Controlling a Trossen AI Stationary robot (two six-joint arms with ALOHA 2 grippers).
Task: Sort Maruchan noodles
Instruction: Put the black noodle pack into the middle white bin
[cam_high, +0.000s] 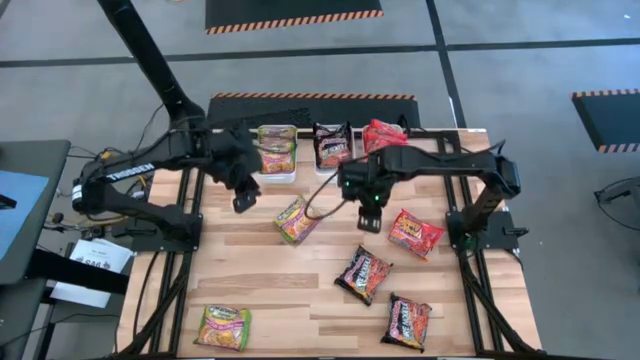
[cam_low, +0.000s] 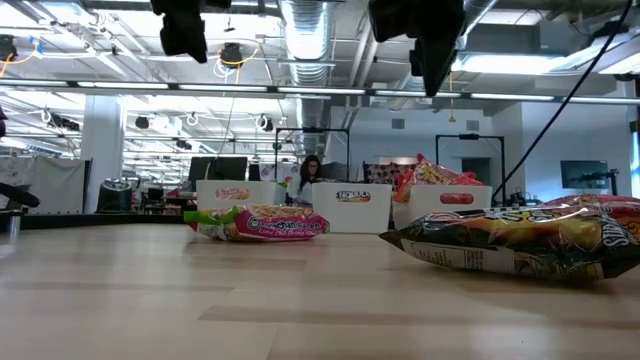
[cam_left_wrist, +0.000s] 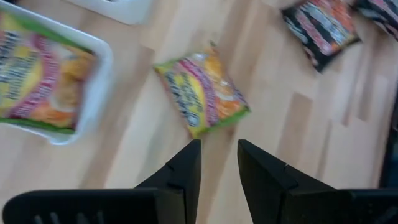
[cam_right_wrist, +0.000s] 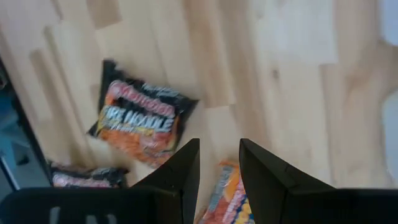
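Right now the sorting looks about half done: three white bins (cam_high: 277, 178) at the far edge of the table (cam_high: 280, 290) already hold packets, green-yellow in the left one, dark in the middle one (cam_high: 332, 143), red in the right one (cam_high: 384, 133), while five Maruchan noodles packets lie loose on the wood. Both arms hang above the table with nothing in their fingers. The left gripper (cam_high: 243, 201) hovers just in front of the green-yellow bin, its fingers (cam_left_wrist: 186, 168) parted with a narrow empty gap; the nearest loose green-yellow packet (cam_high: 296, 220) lies flat on the table ahead of those fingertips, near but apart from them, turned at a slant. The right gripper (cam_high: 369, 221) hangs near the middle of the table, fingers (cam_right_wrist: 261, 171) likewise apart and bare; the red-orange packet (cam_high: 415, 234) lies just beside and below it, and a dark packet (cam_high: 365, 274) sits farther toward the near edge. Another dark packet (cam_high: 406, 321) and a second green-yellow packet (cam_high: 223, 326) lie near the front edge, well apart from both grippers. The step in hand seems to be an approach for the next pick. That would call for each arm to move over its packet, descend, and pinch the crinkly wrapper, probably by an edge, since flat packets offer little to grip.
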